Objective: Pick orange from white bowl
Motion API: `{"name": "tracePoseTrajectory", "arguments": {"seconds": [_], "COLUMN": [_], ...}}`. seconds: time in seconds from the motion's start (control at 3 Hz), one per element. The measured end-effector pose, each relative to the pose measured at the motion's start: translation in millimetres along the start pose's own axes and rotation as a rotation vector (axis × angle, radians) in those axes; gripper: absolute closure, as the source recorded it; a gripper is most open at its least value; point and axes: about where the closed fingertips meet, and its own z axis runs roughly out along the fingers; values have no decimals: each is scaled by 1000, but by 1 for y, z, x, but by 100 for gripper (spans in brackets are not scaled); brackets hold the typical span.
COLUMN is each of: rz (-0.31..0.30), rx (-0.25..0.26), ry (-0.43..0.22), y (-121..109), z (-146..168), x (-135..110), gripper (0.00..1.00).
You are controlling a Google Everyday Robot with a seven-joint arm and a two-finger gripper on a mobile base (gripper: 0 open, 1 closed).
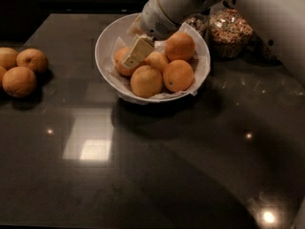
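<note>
Your pincer [137, 54] low inside white bowl [107, 37], at leftmost orange [121, 68]; cannot tell its opening or hold; no orange out yet, lift left to do

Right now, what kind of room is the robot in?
Probably a kitchen: a dark shiny countertop, a white bowl of oranges, and glass jars of grains behind. The robot's tool sits inside the bowl, among the fruit.

A single camera looks steeply down from high up, fairly close over the dark counter [143, 175]. The white bowl [106, 42] sits upper centre with the gripper [137, 54] inside it, and the arm [267, 13] enters at the upper right.
</note>
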Motion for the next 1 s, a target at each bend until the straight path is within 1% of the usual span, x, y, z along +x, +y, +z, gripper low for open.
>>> {"name": "tracePoseTrajectory", "arguments": {"seconds": [0.33, 0.67, 1.0], "rz": [-11, -17, -20], "rx": [4, 7, 9], "ry": [14, 31, 41], "y": [-1, -2, -3], "z": [7, 12, 17], "x": [3, 6, 7], "gripper": [43, 42, 35]}}
